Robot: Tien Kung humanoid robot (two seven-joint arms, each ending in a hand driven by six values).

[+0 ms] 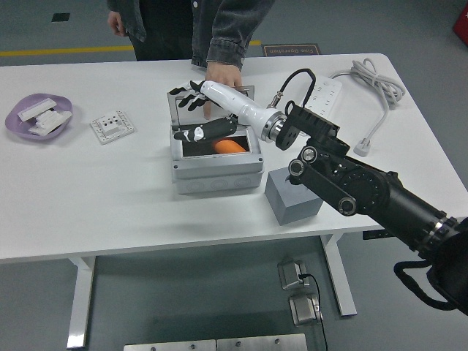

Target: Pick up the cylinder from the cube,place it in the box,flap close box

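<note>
- Inside the grey box, toward its right half, the orange cylinder is seen lying on the dark floor of the compartment, free of any hand.
- Above the box's rear, the clear lid is seen standing upright; much of it is hidden by the robot's hand.
- The right hand is held over the open box with its fingers spread and nothing gripped: the upper fingers are fanned at the lid's top edge, while the thumb is stretched out lower, over the box's back rim. Whether the fingers touch the lid cannot be told.
- The white forearm and black arm are seen reaching in from the lower right, passing above the grey cube, which stands just to the right of the box with its top bare.
- Behind the lid, a person's hand is rested on the table, partly covered by the robot's hand.
- At the far left, a purple dish with white parts is set, and a white socket plate lies beside it.
- At the far right, a white power strip and its coiled cable are laid.
</note>
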